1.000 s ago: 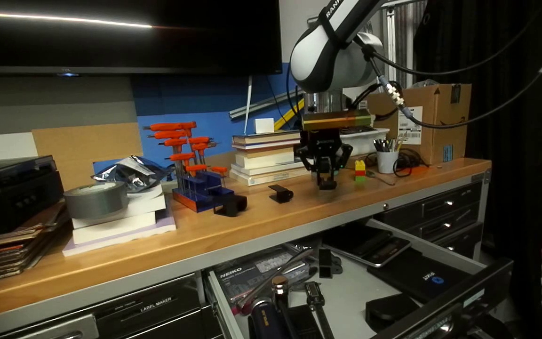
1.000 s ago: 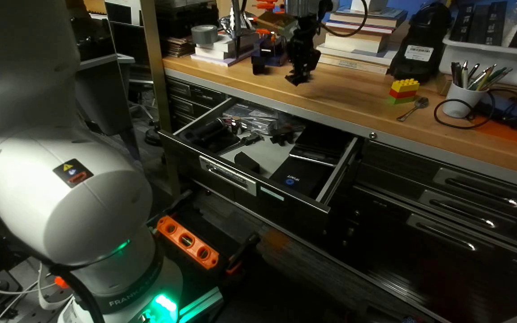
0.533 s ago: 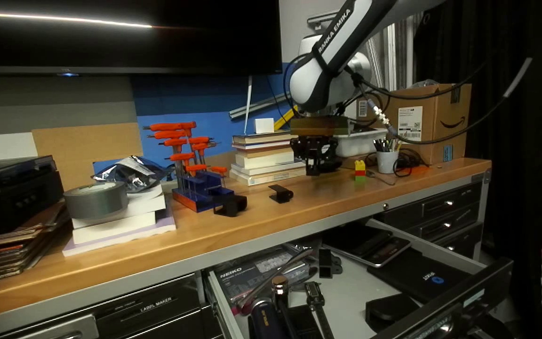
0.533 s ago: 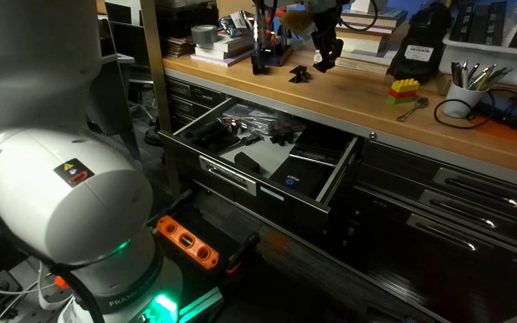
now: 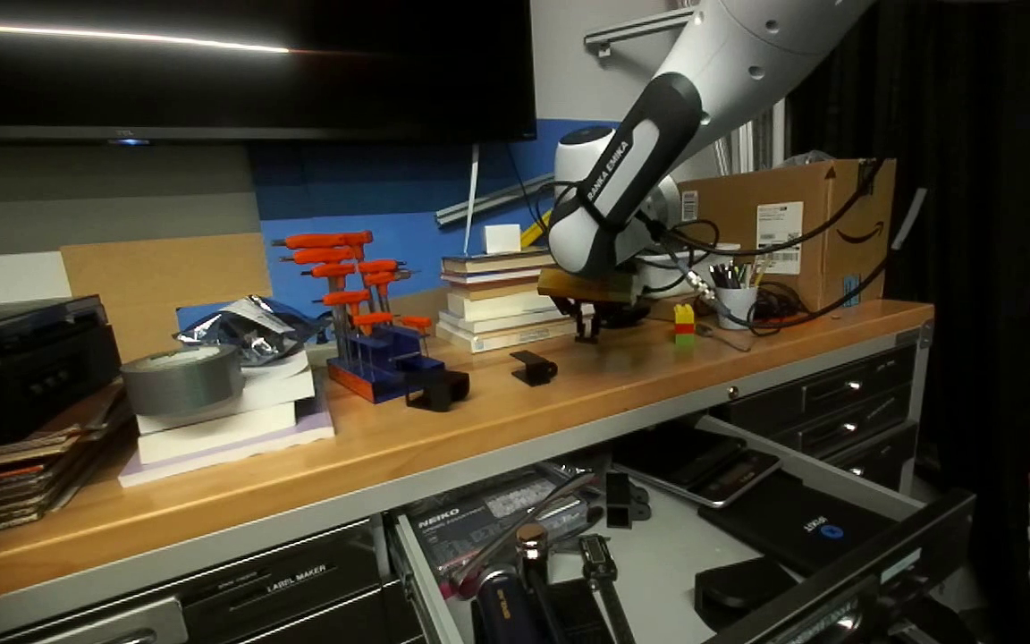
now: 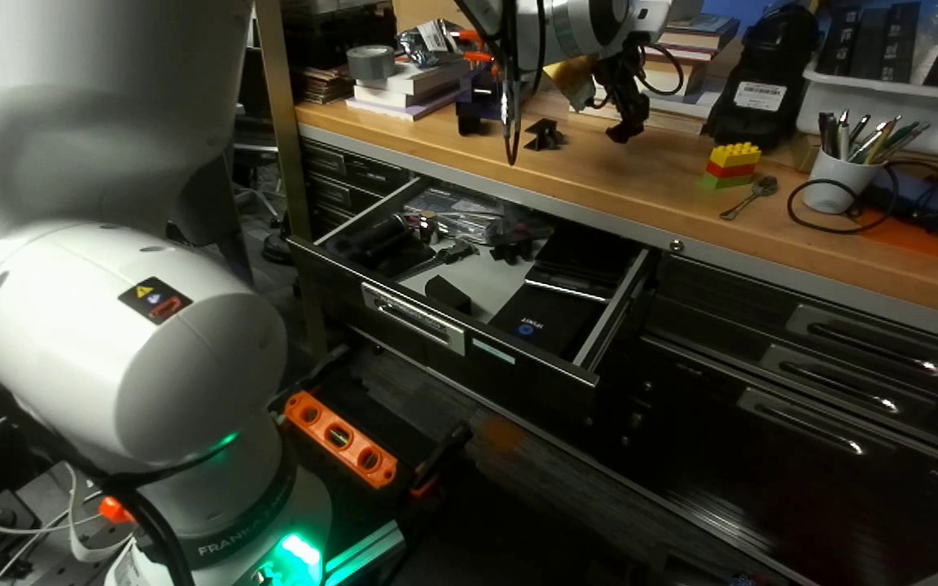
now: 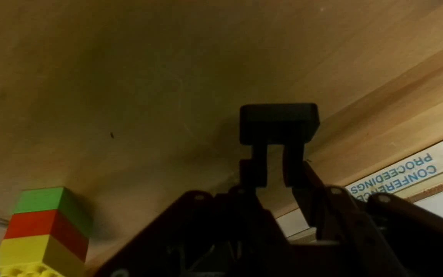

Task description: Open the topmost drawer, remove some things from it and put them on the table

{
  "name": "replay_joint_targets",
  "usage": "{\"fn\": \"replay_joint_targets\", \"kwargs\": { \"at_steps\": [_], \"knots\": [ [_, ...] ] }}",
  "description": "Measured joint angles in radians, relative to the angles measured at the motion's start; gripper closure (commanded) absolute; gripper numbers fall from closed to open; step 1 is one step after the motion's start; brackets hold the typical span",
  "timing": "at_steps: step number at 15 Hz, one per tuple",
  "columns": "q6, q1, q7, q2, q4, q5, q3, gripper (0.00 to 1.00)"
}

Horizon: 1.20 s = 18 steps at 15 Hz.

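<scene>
1 black piece (image 7: pixel 279 122) appears gripped by the narrowly closed fingers (image 7: pixel 249 174), its long side set crosswise at their end; the table (image 5: pixel 631 376) lies beneath, presumably to be met by lowering.

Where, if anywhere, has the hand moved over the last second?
Yes. In an exterior view, the hand has shifted right across the picture, appearing closer there to the toy bricks, which have stayed put.
</scene>
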Motion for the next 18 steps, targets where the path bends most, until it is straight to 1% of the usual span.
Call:
{"fn": "replay_joint_targets", "kwargs": {
  "at_steps": [5, 6, 7, 8, 12, 13, 14, 18],
  "knots": [
    [0.000, 0.053, 0.087, 0.074, 0.085, -0.033, -0.083, 0.89],
    [0.000, 0.060, 0.100, 0.082, 0.094, -0.038, -0.095, 0.44],
    [0.000, 0.066, 0.110, 0.089, 0.101, -0.042, -0.103, 0.43],
    [-0.001, 0.071, 0.120, 0.095, 0.105, -0.047, -0.110, 0.37],
    [-0.001, 0.083, 0.155, 0.111, 0.109, -0.066, -0.127, 0.05],
    [-0.001, 0.084, 0.162, 0.115, 0.109, -0.069, -0.129, 0.01],
    [-0.001, 0.085, 0.168, 0.118, 0.109, -0.071, -0.131, 0.00],
    [-0.016, 0.089, 0.171, 0.115, 0.109, -0.073, -0.131, 0.00]
  ]
}}
